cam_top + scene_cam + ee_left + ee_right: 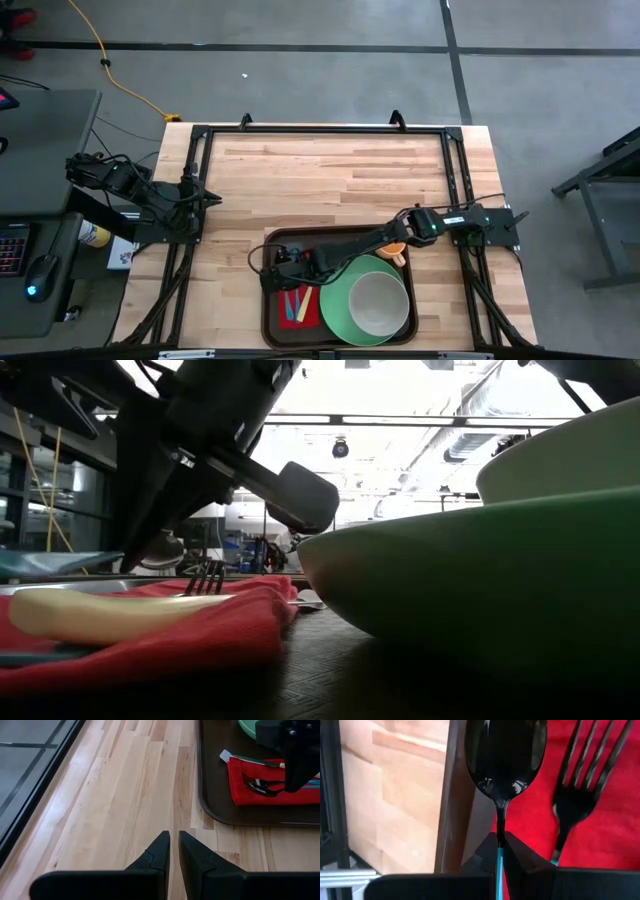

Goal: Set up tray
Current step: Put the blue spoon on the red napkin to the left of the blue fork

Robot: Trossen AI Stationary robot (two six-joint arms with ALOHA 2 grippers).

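The dark brown tray [272, 318] lies at the table's near edge. On it are a green plate [338, 300] holding a pale bowl [378, 303], and a red napkin [297, 306] to the plate's left with a black fork [580, 785] on it. My right gripper [499, 851] reaches over the tray's far left part [285, 266] and is shut on a black spoon [505, 755] with a teal handle. My left gripper [173, 851] is slightly open and empty over the bare wood, left of the tray [205, 198]. My right gripper pinches the spoon's thin neck [499, 832], where the black stem meets the teal handle, between its two fingers. The handle runs back along the fingers. The spoon's bowl [506, 750] points away from the gripper over the napkin's edge and the tray floor; whether it rests there, I cannot tell.
An orange cup [396, 252] stands on the tray's far right part, under my right arm. A cream-handled utensil [100, 612] lies on the napkin near the fork tines [206, 576]. Bare wood [330, 180] spreads beyond the tray toward the far edge.
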